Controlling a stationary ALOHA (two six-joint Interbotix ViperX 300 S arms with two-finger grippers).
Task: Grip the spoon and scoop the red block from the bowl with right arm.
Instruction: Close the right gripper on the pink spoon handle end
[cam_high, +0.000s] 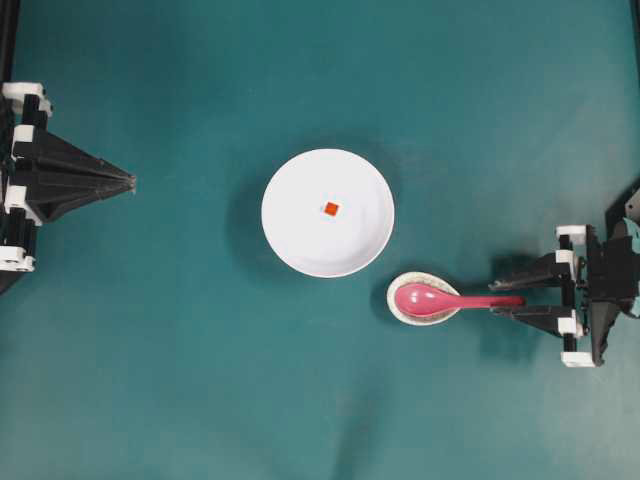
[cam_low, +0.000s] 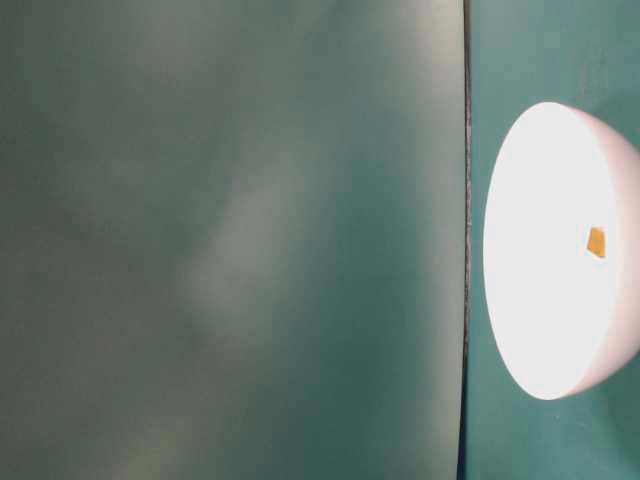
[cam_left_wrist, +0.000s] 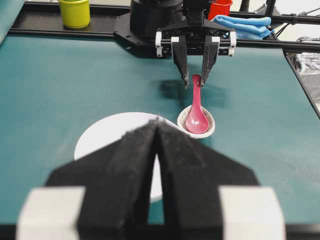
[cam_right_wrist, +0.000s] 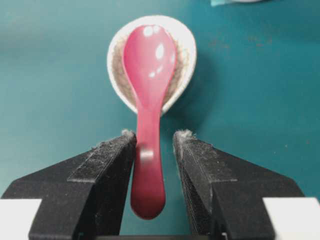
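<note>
So we're seeing the right tool (cam_right_wrist: 154, 142) sitting narrowly spread around the pink spoon (cam_right_wrist: 148, 107) handle on the right, one finger touching it, the other just beside. The scoop is resting in the small speckled dish (cam_high: 424, 298), right of centre. The red block (cam_high: 331, 208) is lying mid-frame in the white bowl (cam_high: 290, 240). The left tool (cam_high: 128, 182) is sitting pinched together at the left edge.

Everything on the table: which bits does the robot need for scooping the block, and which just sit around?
Needed: spoon, red block, white bowl, right end effector.
Just around: speckled dish, left end effector, yellow cup, red cup, blue cloth.
</note>
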